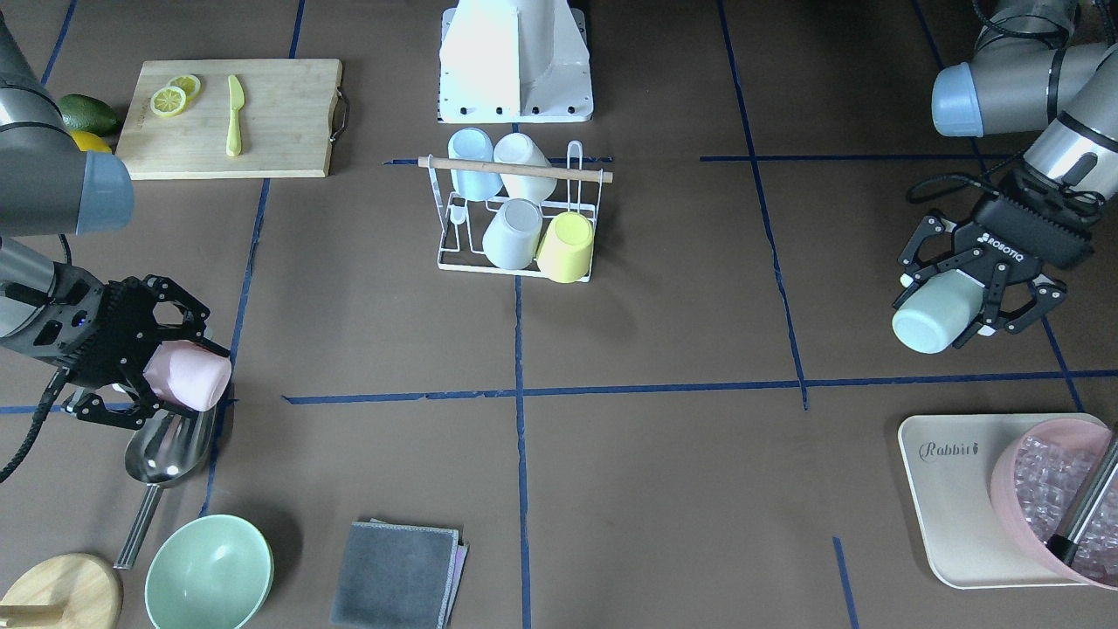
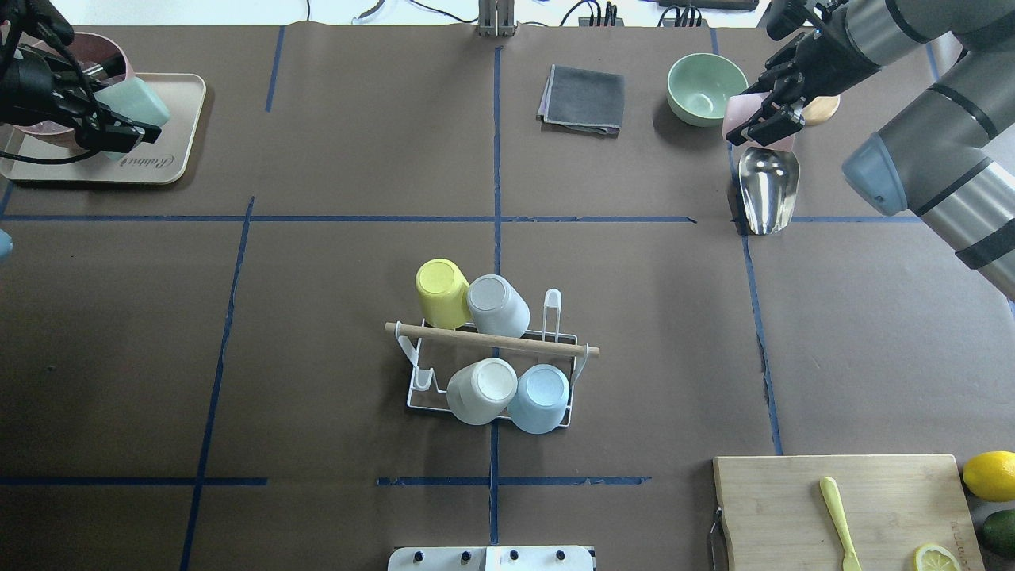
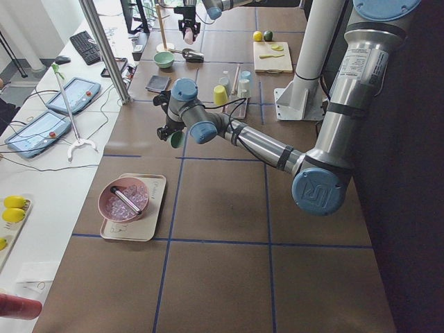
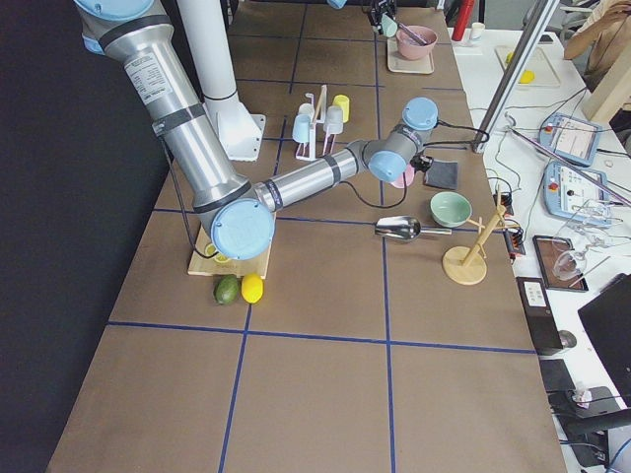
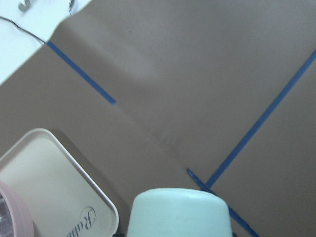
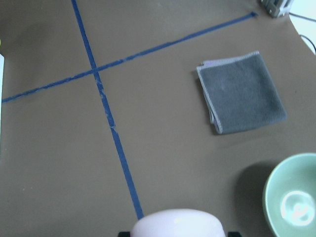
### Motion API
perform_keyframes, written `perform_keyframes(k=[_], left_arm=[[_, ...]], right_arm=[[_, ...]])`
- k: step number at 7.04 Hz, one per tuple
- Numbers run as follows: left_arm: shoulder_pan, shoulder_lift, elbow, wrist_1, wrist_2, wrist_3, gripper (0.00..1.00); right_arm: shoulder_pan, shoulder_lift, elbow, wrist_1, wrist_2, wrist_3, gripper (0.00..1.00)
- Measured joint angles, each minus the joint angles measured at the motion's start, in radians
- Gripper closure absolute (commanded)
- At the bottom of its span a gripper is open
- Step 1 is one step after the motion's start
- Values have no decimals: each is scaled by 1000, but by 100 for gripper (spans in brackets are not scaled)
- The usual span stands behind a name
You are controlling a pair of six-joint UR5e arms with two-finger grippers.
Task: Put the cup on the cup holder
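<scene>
Cropped at 6 o'clock in the left wrist view: mint cup [image 5: 178,212], lower part out of frame. Likewise pink cup [image 6: 177,223] in the right wrist view, with green bowl [image 6: 291,197] sliced at 4 o'clock. Front-facing: pink ice tub [image 1: 1003,476] cut at 4 o'clock, wooden stand [image 1: 61,590] at 7 o'clock, avocado [image 1: 87,112] half hidden at 10 o'clock.

Left arm [image 1: 1013,87] and right arm [image 1: 44,175]: brushed silver tubes, black bands at the seams. Joint ends are closed by round blue-grey caps [image 1: 956,100]. One cap in the left side view bears a pale UR logo [image 3: 318,192].

Pedestal [image 1: 515,61]: white, with a flared foot and a row of dark bolts [image 1: 515,111] along its 6 o'clock edge.

Left gripper [image 1: 965,301] and right gripper [image 1: 166,371]: black, with open linkage fingers. The left one carries white ROBOTIQ lettering [image 1: 1000,247].

A black cable [image 1: 26,441] leaves the right wrist toward 7 o'clock.
</scene>
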Motion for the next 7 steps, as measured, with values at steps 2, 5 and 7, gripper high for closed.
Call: perform_keyframes(k=[2, 5, 7], left_arm=[[58, 3, 3, -236, 11, -135, 92], [134, -5, 58, -573, 77, -230, 92], [205, -1, 78, -762, 209, -235, 92]], right_arm=[[-3, 5, -3, 195, -25, 52, 100], [-93, 11, -5, 574, -185, 364, 100], [-154, 37, -3, 752, -299, 544, 100]])
